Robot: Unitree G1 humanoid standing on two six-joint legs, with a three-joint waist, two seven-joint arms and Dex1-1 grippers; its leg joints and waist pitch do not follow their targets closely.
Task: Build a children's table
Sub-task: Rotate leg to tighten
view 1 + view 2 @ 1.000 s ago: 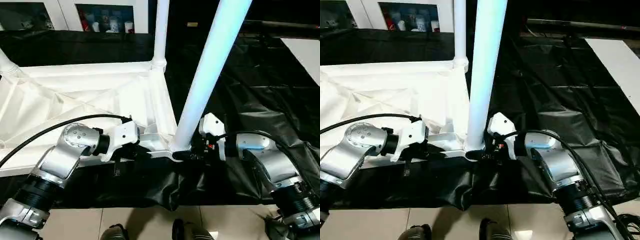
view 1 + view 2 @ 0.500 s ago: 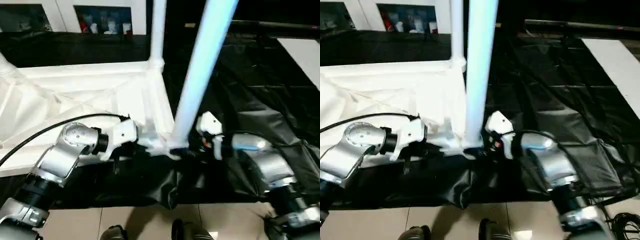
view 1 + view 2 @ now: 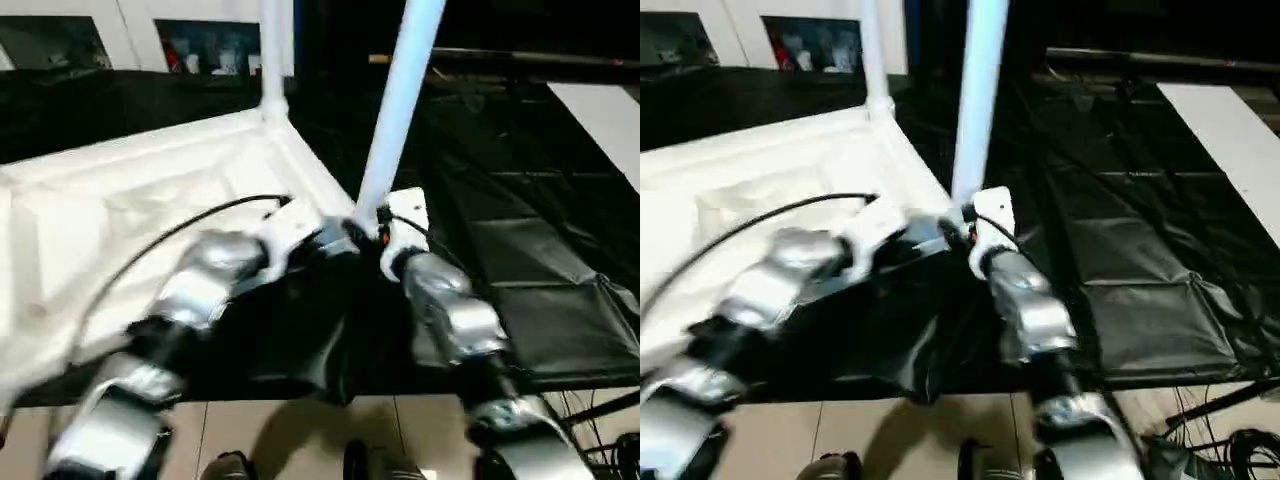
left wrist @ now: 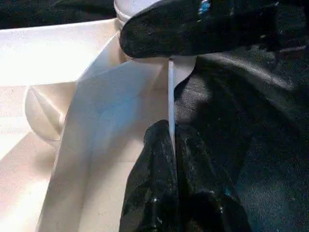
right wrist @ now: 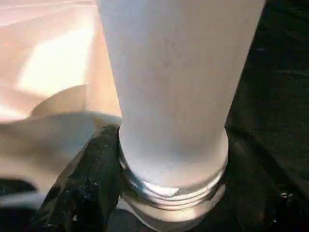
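From the head, the table top [image 3: 130,200] lies upside down on the black sheet [image 3: 540,250], its near corner at about 12 o'clock from the robot. One leg [image 3: 400,100] rises from that corner, another leg [image 3: 272,50] from the far corner. Both arms meet at the near corner.

At the left wrist, the left hand [image 4: 171,145] is pinched on the thin rim of the top. That edge is narrow and smooth, so I think it could slip out if the top twists.

At the right wrist, the right hand [image 5: 169,159] stands wide around the foot of the leg, where thread [image 5: 169,186] still shows. The risk, I judge, is that the leg tilts and binds in the socket, or the top swings.
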